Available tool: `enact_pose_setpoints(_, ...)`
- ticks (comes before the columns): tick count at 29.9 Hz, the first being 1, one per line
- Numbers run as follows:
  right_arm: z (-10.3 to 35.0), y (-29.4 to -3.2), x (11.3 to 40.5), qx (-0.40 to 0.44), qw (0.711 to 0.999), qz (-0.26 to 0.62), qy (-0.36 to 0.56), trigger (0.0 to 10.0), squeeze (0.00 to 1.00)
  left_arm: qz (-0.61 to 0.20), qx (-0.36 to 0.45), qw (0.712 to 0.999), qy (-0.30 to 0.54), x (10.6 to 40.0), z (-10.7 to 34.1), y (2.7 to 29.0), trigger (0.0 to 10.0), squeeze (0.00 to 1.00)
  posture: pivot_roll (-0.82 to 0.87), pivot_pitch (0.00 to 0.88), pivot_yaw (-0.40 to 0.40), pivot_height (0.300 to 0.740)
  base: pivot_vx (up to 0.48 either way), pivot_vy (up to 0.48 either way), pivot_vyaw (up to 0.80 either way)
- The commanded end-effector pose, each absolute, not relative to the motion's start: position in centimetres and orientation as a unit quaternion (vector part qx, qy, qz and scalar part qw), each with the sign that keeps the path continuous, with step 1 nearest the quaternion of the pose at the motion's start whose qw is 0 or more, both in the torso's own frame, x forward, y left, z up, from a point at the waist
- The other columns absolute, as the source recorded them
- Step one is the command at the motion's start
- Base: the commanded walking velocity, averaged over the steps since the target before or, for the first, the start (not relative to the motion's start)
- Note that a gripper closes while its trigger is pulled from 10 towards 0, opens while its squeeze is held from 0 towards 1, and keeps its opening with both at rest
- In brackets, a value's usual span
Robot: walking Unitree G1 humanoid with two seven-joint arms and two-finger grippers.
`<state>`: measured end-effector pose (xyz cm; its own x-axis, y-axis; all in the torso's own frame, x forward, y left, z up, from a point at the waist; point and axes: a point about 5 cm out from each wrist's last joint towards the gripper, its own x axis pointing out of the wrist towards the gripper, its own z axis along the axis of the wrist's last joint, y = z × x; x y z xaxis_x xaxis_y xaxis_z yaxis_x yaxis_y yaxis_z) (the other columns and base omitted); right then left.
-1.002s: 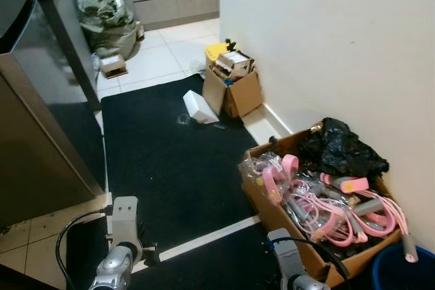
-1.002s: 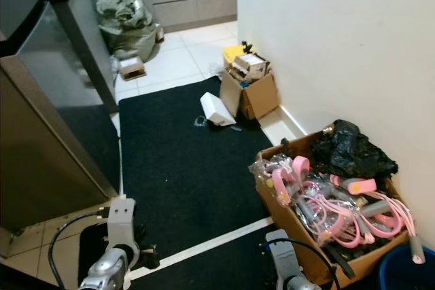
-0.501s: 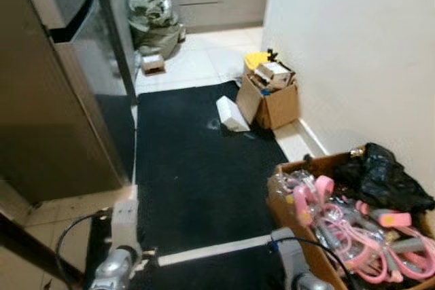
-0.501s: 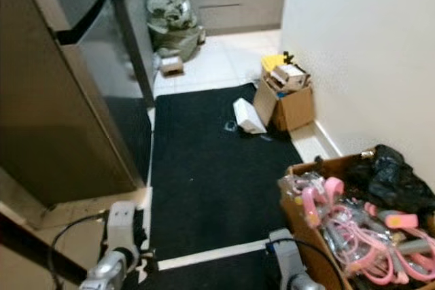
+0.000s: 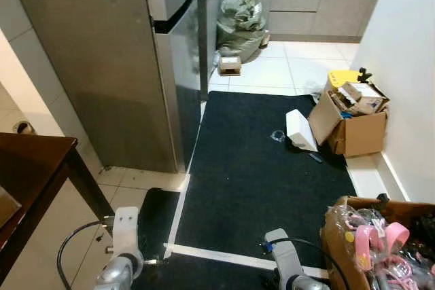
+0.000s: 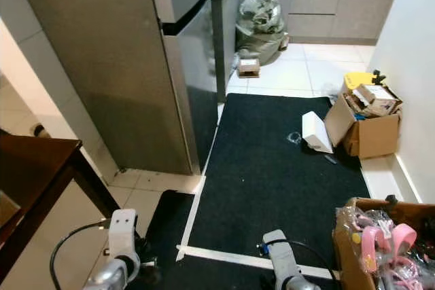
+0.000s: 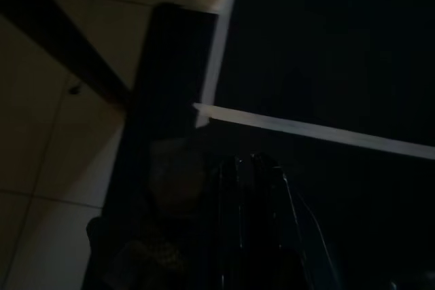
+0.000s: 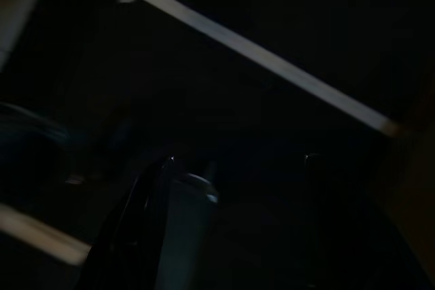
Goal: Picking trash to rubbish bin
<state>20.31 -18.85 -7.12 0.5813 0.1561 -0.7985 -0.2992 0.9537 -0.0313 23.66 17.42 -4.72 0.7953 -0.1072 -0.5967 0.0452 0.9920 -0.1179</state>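
Ahead, a white carton (image 5: 300, 130) is seen on the black mat (image 5: 265, 168) at 1 o'clock; both arms hang idle, jaw state indiscernible.

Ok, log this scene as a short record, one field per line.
setting: kitchen floor beside a fridge
floor cover: black mat with a white stripe near the robot
loose trash: white carton lying on the mat beside a full cardboard box
far end: stuffed bag, small box on the tiles
near right: open box of pink items
near left: dark wooden table
arms: both hang low, idle
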Motion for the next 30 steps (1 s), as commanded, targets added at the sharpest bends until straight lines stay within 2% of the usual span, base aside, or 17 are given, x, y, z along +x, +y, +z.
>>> enact_pose_setpoints(1, -7.2, -18.3, 20.3, -0.082, 0.879, 0.143, 0.446, 10.0, 0.00, -0.048, -0.019, 0.931, 0.360, 22.2, -5.8, 18.2, 10.0, 0.00, -0.11, 0.059, -0.009, 0.740, 0.000, 0.000, 0.80)
enact_pose_setpoints(3, -7.4, -18.5, 20.1, -0.096, 0.870, 0.151, 0.459, 10.0, 0.00, -0.054, 0.014, 0.908, 0.416, 20.7, -6.9, 18.4, 10.0, 0.00, -0.10, 0.063, -0.015, 0.740, 0.000, 0.000, 0.80)
enact_pose_setpoints(5, -7.4, -18.6, 20.0, -0.103, 0.868, 0.151, 0.461, 10.0, 0.00, -0.050, 0.032, 0.897, 0.438, 20.1, -7.4, 18.7, 10.0, 0.00, -0.10, 0.063, -0.015, 0.740, 0.000, 0.000, 0.80)
enact_pose_setpoints(6, -7.4, -19.0, 20.0, -0.107, 0.868, 0.137, 0.466, 10.0, 0.00, -0.020, 0.041, 0.883, 0.467, 19.0, -8.0, 19.5, 10.0, 0.00, -0.10, 0.063, -0.015, 0.740, 0.000, 0.000, 0.80)
enact_pose_setpoints(9, -7.6, -19.3, 19.7, -0.106, 0.863, 0.127, 0.476, 10.0, 0.00, 0.011, 0.038, 0.877, 0.478, 18.3, -8.2, 20.3, 10.0, 0.00, -0.10, 0.068, -0.018, 0.740, 0.000, 0.000, 0.80)
enact_pose_setpoints(16, -7.9, -19.3, 19.1, -0.112, 0.855, 0.134, 0.488, 10.0, 0.00, 0.007, 0.036, 0.875, 0.482, 18.2, -8.3, 20.2, 10.0, 0.00, -0.08, 0.074, -0.012, 0.740, 0.000, 0.000, 0.80)
enact_pose_setpoints(19, -7.9, -19.0, 19.1, -0.102, 0.860, 0.127, 0.484, 10.0, 0.00, 0.001, 0.037, 0.876, 0.481, 18.2, -8.6, 18.1, 10.0, 0.00, -0.08, 0.079, -0.001, 0.740, 0.000, 0.000, 0.80)
enact_pose_setpoints(25, -7.9, -18.6, 19.3, -0.091, 0.866, 0.125, 0.475, 10.0, 0.00, -0.003, 0.032, 0.877, 0.480, 18.4, -8.7, 16.7, 10.0, 0.00, -0.08, 0.081, 0.007, 0.740, 0.000, 0.000, 0.74)
enact_pose_setpoints(26, -7.7, -18.2, 19.6, -0.088, 0.870, 0.127, 0.469, 10.0, 0.00, -0.007, 0.030, 0.877, 0.479, 18.5, -8.7, 15.6, 10.0, 0.00, -0.08, 0.081, 0.009, 0.740, 0.000, 0.000, 0.62)
enact_pose_setpoints(30, -7.5, -18.0, 20.0, -0.081, 0.875, 0.130, 0.459, 10.0, 0.00, -0.011, 0.025, 0.879, 0.477, 18.7, -8.6, 14.4, 10.0, 0.00, -0.08, 0.082, 0.010, 0.740, 0.000, 0.000, 0.80)
